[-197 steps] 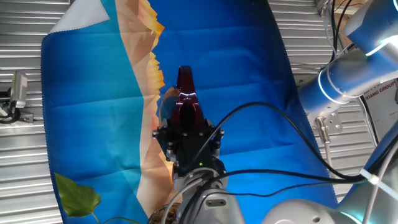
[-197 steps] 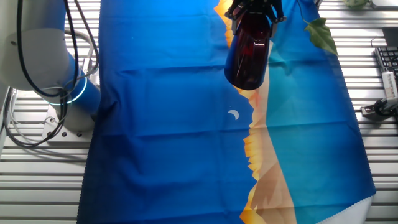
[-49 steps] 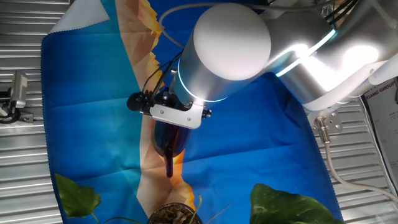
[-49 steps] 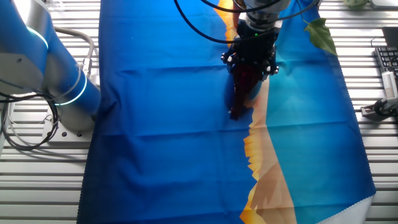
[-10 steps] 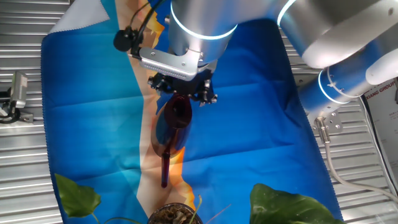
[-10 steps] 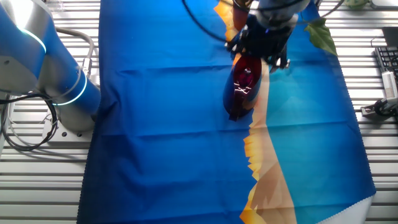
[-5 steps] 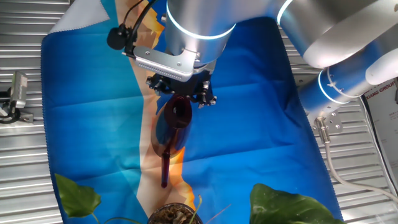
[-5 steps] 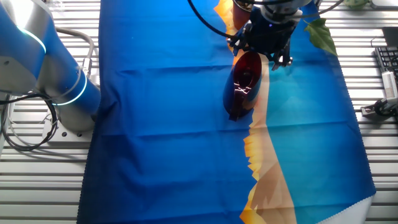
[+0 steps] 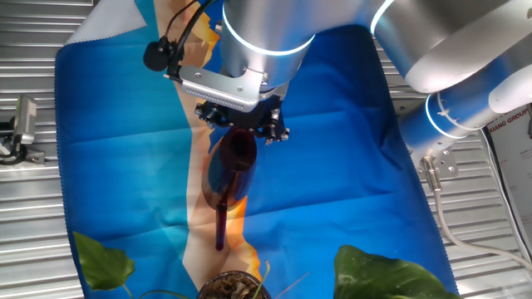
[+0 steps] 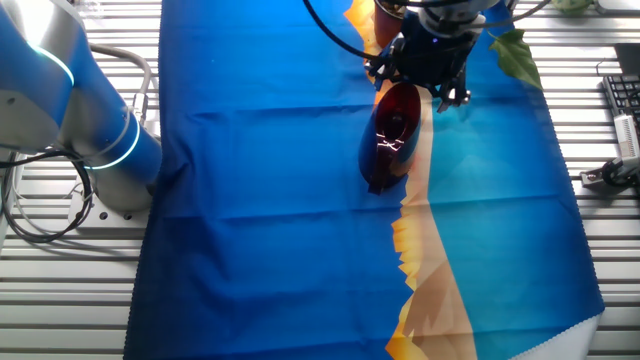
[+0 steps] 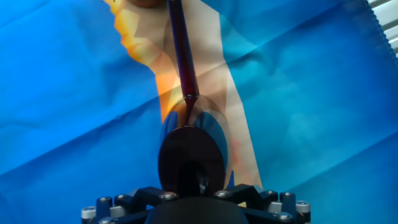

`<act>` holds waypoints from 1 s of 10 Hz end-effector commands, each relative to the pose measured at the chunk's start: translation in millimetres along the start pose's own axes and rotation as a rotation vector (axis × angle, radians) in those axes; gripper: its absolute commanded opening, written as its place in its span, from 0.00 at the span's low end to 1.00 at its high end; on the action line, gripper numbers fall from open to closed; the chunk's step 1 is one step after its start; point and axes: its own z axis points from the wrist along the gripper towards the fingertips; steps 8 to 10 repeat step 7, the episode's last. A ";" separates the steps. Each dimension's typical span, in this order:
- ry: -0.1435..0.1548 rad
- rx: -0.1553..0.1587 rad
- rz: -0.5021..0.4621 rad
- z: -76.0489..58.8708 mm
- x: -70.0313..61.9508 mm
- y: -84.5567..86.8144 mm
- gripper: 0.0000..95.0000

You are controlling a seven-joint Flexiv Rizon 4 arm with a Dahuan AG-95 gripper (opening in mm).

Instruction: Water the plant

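One second has altered little: the gripper (image 9: 239,123) sits straight above the dark red watering vessel (image 9: 233,166), as it did then, with only its camera bracket shifted a shade. The bigger change dates from about five seconds ago, when the vessel hung tipped with its spout aimed at the pot (image 9: 233,287). Now it appears to stand on the blue cloth (image 9: 332,166), with its long spout (image 9: 220,224) reaching toward the pot but stopping short of it. I judge from this that the pour is over and the vessel is set back down, so little of the task is left beyond lifting clear. The plant (image 9: 384,272) lies beyond the spout's tip, at the frame edge, with the pot directly past the spout and broad leaves on either side of it. Both pot and leaves are cut off, so wet soil cannot be checked. The fingers can be seen at the vessel's top in both fixed views. The hand view shows only the vessel's dark top against the hand's base, but the jaws are open and have let go.
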 end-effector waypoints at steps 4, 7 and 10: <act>0.006 0.006 -0.059 0.1 0.4 0.8 1.00; 0.003 0.007 -0.060 0.2 0.0 0.6 1.00; 0.003 0.007 -0.060 0.2 0.0 0.6 1.00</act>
